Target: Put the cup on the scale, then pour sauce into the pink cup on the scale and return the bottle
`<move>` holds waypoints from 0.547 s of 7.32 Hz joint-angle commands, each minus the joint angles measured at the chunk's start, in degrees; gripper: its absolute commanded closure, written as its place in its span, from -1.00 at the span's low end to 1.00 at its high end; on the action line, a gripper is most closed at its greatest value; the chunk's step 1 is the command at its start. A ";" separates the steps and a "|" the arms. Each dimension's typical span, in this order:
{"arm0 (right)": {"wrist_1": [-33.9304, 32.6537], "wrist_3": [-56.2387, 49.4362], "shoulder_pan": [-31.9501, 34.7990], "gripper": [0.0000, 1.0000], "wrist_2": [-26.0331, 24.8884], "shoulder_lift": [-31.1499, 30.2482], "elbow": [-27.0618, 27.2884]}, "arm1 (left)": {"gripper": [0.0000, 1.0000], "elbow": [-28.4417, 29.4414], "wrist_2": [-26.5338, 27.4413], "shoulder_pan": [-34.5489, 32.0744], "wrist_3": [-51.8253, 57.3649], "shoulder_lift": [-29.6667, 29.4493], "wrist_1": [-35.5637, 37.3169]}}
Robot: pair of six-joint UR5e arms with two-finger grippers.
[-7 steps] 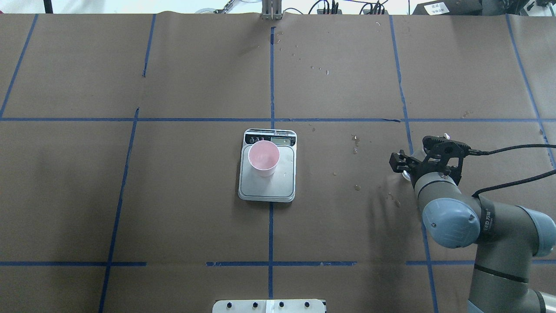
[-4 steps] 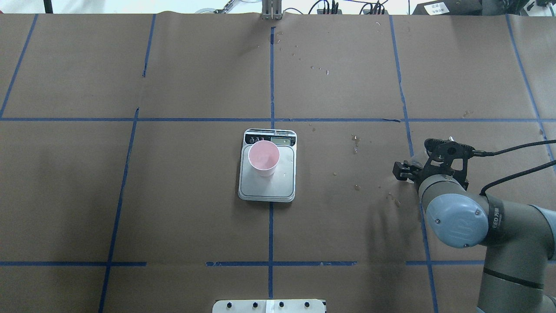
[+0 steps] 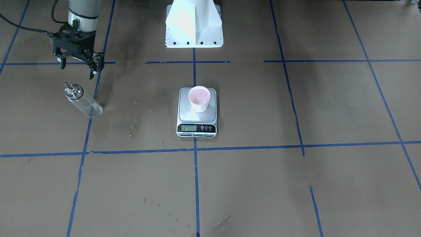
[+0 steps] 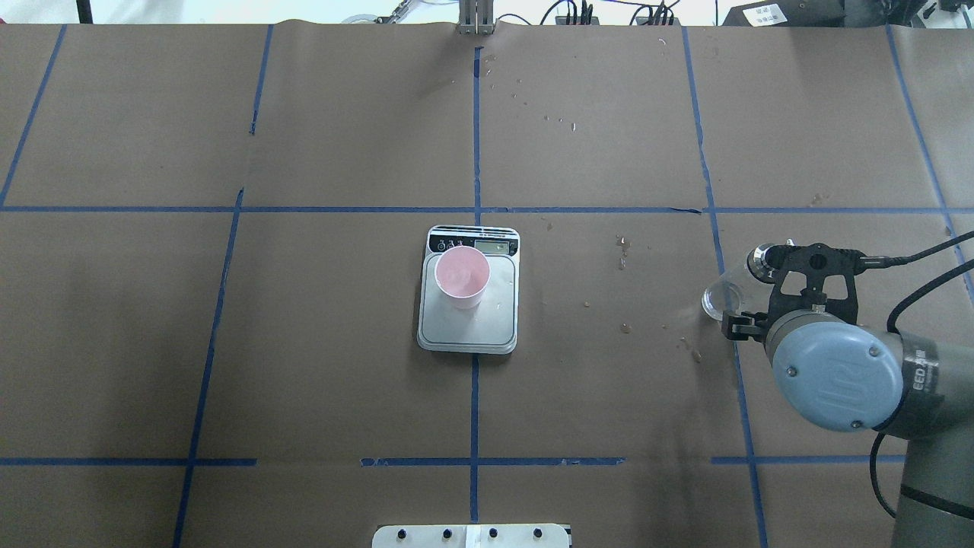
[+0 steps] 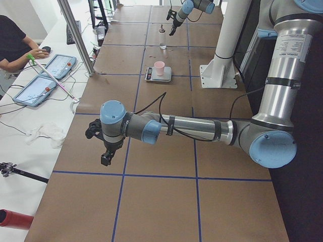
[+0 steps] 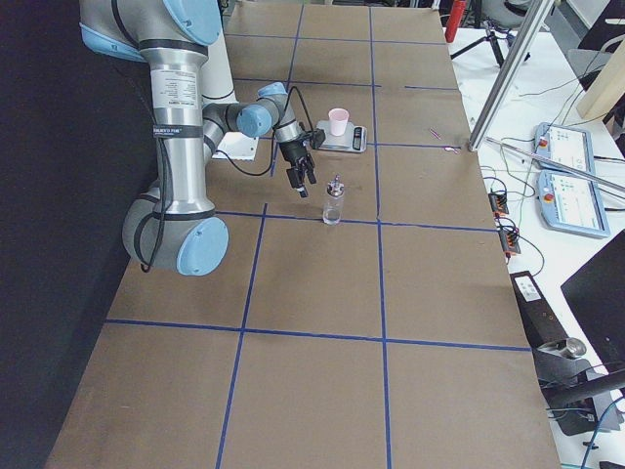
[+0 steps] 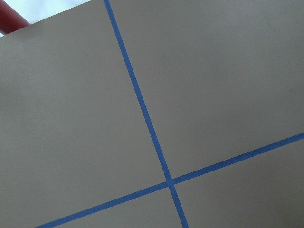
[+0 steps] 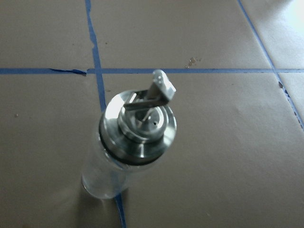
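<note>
The table (image 4: 304,342) is papered brown. Well to the left of my right gripper (image 3: 77,70) lies the scale (image 4: 468,331). The bottle (image 3: 83,100) stands free just ahead of my fingertips, which are spread wide and hold nothing. The cup (image 4: 461,275) sits upright on the scale's platform. Wet spots between suggest the pour is done and the bottle returned, so next I should draw clear without clipping its collar. I cannot tell how my left gripper (image 5: 107,156) is set. Only "EED" on my right arm reads; the scale's display is too small.
</note>
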 commanded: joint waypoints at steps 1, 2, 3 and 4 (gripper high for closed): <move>-9.61 -13.60 9.15 -1.00 13.54 3.71 5.25 | -1.00 0.00 0.06 0.00 0.00 0.00 0.00; -14.53 -20.20 14.34 -1.00 18.49 7.22 5.61 | -1.00 0.00 0.06 0.00 0.00 0.00 0.00; -17.37 -25.74 17.70 -1.00 20.19 9.17 6.23 | -1.00 -0.09 -0.03 0.00 0.00 -0.09 0.00; -17.39 -32.50 22.43 -1.00 23.34 9.19 6.15 | -1.00 -0.09 -0.03 0.00 0.00 0.00 0.00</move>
